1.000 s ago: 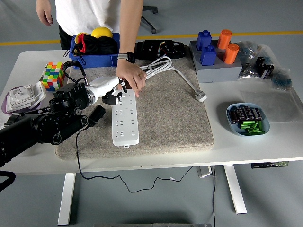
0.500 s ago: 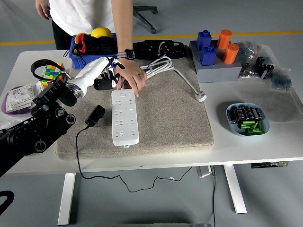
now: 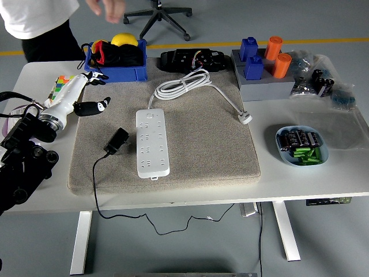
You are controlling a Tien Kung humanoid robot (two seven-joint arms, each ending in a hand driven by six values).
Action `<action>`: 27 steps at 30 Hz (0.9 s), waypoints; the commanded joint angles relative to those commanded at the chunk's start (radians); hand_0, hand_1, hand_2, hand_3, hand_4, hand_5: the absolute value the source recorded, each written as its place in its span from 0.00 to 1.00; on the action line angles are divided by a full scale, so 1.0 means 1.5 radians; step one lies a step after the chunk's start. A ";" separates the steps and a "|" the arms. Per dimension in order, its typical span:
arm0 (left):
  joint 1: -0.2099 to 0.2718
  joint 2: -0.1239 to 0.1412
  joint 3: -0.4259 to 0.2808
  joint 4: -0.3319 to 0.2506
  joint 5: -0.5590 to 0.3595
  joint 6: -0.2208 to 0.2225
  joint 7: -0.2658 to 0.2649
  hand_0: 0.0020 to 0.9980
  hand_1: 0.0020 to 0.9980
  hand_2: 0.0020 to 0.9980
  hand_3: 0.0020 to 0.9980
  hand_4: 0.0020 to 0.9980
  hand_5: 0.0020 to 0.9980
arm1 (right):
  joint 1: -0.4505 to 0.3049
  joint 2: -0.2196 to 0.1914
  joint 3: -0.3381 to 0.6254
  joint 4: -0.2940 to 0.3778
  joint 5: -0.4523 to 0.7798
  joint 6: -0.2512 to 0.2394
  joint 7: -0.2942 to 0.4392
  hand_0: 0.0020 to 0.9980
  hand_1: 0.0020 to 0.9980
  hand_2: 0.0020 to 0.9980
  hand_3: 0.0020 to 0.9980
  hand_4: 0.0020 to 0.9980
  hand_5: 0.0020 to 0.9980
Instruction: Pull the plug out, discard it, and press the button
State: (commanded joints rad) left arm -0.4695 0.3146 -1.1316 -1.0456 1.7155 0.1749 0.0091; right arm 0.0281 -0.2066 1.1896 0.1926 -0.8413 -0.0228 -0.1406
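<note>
At the left edge of the counter [image 3: 323, 173], the left robot hand [image 3: 86, 95] hovers over the grey mat [image 3: 202, 144] with its fingers spread loosely, holding nothing. The black plug [image 3: 117, 140] lies on the mat just left of the white power strip [image 3: 152, 142], unplugged, its cord trailing over the near edge. At the far left, a person's hand [image 3: 109, 7] is raised above the counter.
</note>
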 joint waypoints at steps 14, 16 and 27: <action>0.072 -0.013 -0.076 -0.004 0.022 0.003 -0.001 0.89 0.90 0.84 0.83 0.67 0.47 | 0.000 0.002 0.000 0.001 0.000 0.000 0.001 0.75 0.68 0.67 0.63 0.66 0.52; 0.074 -0.016 -0.080 -0.003 0.024 0.003 -0.001 0.89 0.90 0.84 0.83 0.67 0.47 | 0.000 0.002 -0.001 0.001 0.000 0.000 0.001 0.75 0.68 0.67 0.63 0.66 0.52; 0.075 -0.028 -0.094 0.000 0.027 0.008 -0.003 0.89 0.87 0.82 0.82 0.68 0.41 | 0.016 -0.001 -0.022 0.000 0.010 0.002 0.000 0.75 0.68 0.67 0.63 0.66 0.52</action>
State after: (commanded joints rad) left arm -0.3565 0.2730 -1.2726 -1.0454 1.7562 0.1863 0.0051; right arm 0.0527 -0.2084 1.1572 0.1924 -0.8260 -0.0200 -0.1405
